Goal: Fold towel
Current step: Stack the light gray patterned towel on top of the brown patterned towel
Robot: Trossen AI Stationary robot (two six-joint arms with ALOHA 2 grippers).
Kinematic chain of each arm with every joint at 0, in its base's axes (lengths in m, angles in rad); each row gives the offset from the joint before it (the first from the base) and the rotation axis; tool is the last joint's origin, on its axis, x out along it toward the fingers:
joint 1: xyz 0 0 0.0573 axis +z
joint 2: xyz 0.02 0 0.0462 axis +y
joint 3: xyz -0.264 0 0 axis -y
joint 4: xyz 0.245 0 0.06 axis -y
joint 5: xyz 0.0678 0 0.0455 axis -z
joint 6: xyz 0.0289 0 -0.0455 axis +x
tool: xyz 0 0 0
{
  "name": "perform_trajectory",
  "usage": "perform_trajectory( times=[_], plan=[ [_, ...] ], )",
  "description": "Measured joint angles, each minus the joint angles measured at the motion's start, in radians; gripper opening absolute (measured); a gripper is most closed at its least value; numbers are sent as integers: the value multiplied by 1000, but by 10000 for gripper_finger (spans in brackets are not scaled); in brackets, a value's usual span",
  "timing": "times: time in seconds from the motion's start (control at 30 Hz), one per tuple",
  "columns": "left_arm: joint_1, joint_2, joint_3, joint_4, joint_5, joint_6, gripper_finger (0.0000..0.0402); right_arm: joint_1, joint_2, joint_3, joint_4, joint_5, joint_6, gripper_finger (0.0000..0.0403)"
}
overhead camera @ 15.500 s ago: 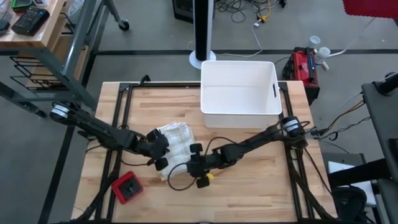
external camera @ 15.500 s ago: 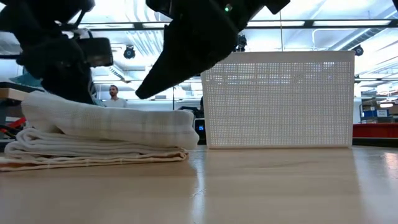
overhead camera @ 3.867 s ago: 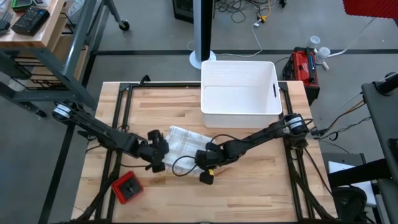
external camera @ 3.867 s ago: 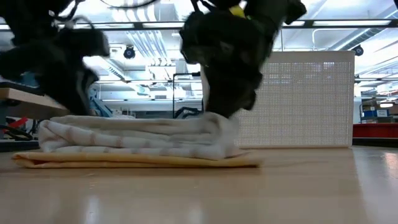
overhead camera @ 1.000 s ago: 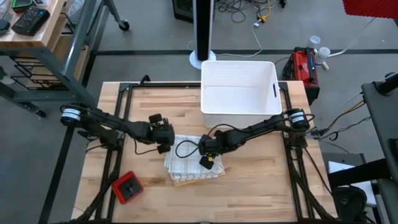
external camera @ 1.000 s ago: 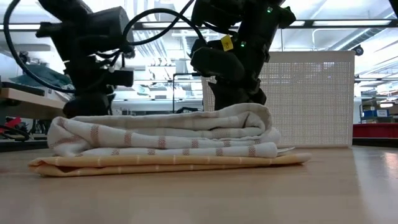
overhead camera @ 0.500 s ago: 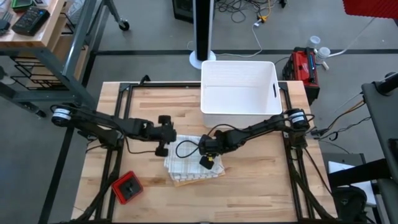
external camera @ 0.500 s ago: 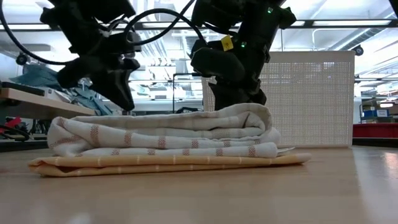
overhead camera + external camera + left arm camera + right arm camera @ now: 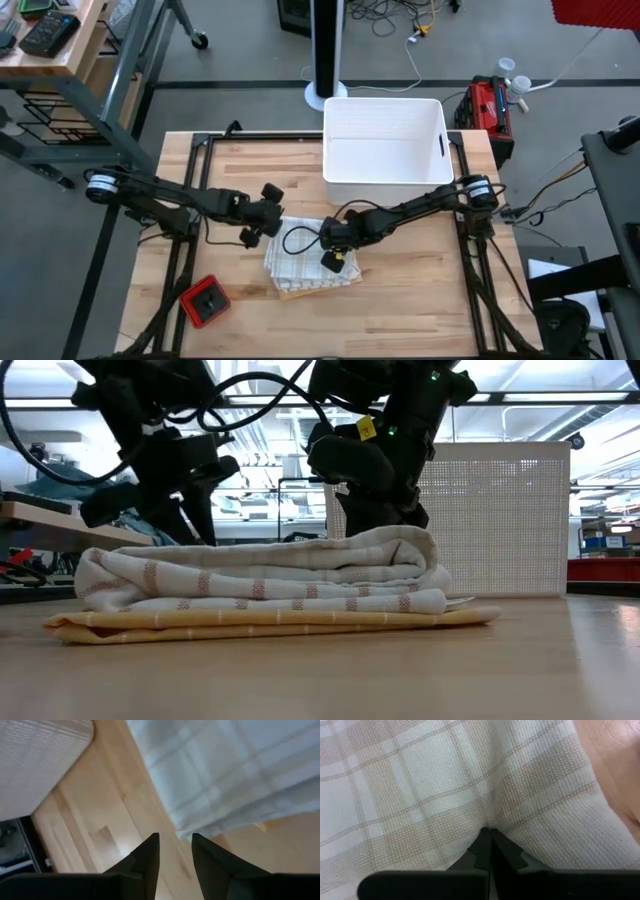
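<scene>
The towel (image 9: pixel 305 262), white with tan checks, lies folded in several layers at the table's middle, on a yellow bottom layer (image 9: pixel 270 622). My right gripper (image 9: pixel 328 240) is shut, and its tips stand on the towel's top near its far right part. My left gripper (image 9: pixel 175 845) hangs open over bare wood just off the towel's far left edge (image 9: pixel 210 827), with nothing between its fingers. In the low view it (image 9: pixel 190 525) stands above the towel's left end. My right gripper presses its shut fingertips (image 9: pixel 485 837) onto the towel's top layer (image 9: pixel 470 815), slanting down from the table's right. The cloth dimples and puckers a little around the tips. Whether a small fold is caught between them I cannot tell. The towel lies flat on the table.
A white perforated basket (image 9: pixel 385 150) stands at the table's far edge, just behind the towel. A red square object (image 9: pixel 205 302) lies near the front left. Bare wood (image 9: pixel 420 300) is free to the right of the towel and in front of it.
My left gripper has risen off the towel's left end and rolled about its own line, so that it now hangs tilted over bare wood just off the towel's left edge. The towel has shifted, and my right gripper has moved and come down.
</scene>
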Motion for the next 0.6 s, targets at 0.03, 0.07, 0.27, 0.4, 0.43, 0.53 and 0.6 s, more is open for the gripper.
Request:
perform_trajectory(
  times=[0.03,0.07,0.27,0.4,0.43,0.53,0.6],
  plan=[
    [3,6,0,12,0,11,103,0,0,0,0,0,0,0],
    [6,14,0,22,2,24,101,0,0,0,0,0,0,0],
    [22,55,0,60,15,69,86,0,0,0,0,0,0,0],
    [27,72,-4,57,29,78,87,0,-1,0,1,-2,-9,0],
    [27,72,-4,53,29,78,89,0,-2,0,1,-2,-10,0],
    [28,70,-4,32,27,88,96,0,-2,0,1,-3,-10,0],
    [30,65,-6,9,21,102,100,0,-2,0,2,-4,-10,0]
  ],
)
